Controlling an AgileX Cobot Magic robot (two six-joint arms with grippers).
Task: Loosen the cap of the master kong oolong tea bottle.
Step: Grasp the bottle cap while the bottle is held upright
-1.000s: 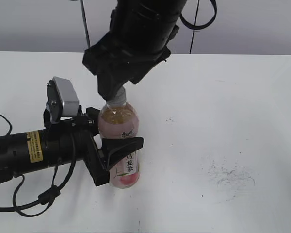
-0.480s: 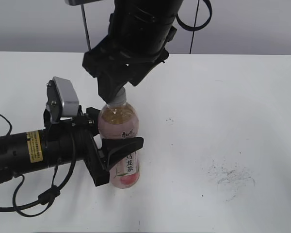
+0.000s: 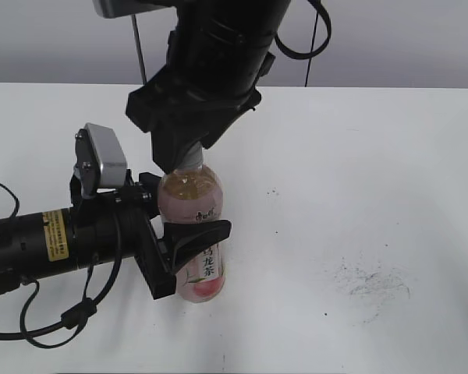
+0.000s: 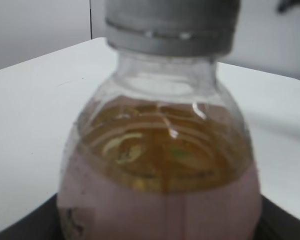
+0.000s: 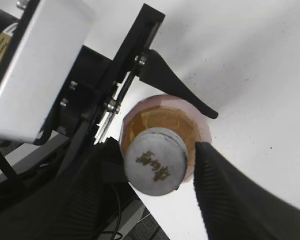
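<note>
The master kong oolong tea bottle stands upright on the white table, pink wrap below, amber tea above. My left gripper is shut on the bottle's body from the left. The bottle fills the left wrist view, with the cap at the top. My right gripper comes down from above over the grey-white cap. In the right wrist view the cap lies between my right gripper's dark fingers. A thin gap shows on its right side, so the jaws stand open around it.
The left arm lies along the table at the left with its white camera block. Dark scuff marks are on the table at the right. A thin pole stands behind.
The right arm's wrist has shifted slightly left and turned over the cap. The bottle and the left gripper have not moved.
</note>
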